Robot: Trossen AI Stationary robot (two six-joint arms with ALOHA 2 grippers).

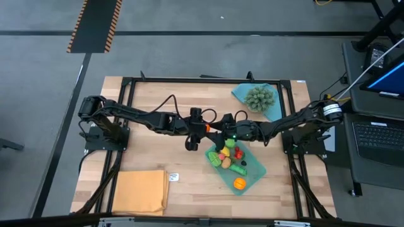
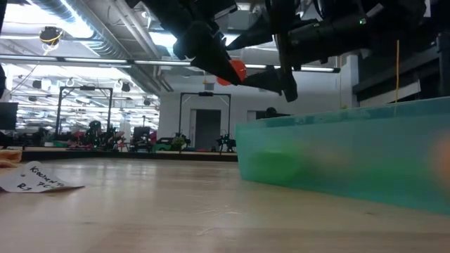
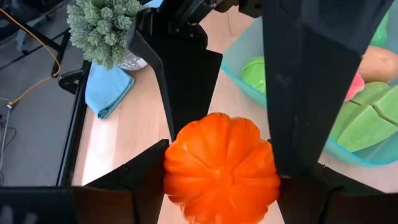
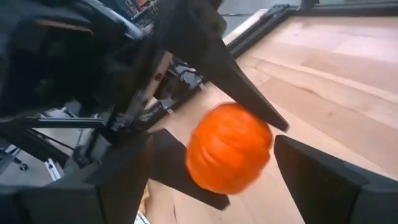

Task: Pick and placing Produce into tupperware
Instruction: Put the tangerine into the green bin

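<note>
An orange toy pumpkin (image 3: 221, 168), one piece of the produce, hangs in the air above the table's middle, with my left gripper (image 3: 221, 190) shut on it. My right gripper (image 4: 214, 152) faces it from the table's right, open. Its two fingers stand on either side of the pumpkin (image 4: 227, 149), with a gap showing on each side. The teal tupperware (image 1: 259, 170) rests on the table just near and right of the grippers. It holds several produce pieces (image 1: 227, 154), green, yellow, red and orange. My left gripper pinches the pumpkin by two opposite sides (image 3: 177, 165) between its two fingers. The fingers come from the table's left, slanting down. The pumpkin (image 2: 238, 70) is lifted clear of the table, beside the tupperware's far left corner.
A spiky grey-green potted plant sits on a blue cloth (image 1: 243, 94) at the far right. A flat orange-yellow cloth (image 1: 140, 191) lies at the near left, with a small paper tag (image 1: 173, 177) beside it. Bare wood lies between cloth and tupperware.
</note>
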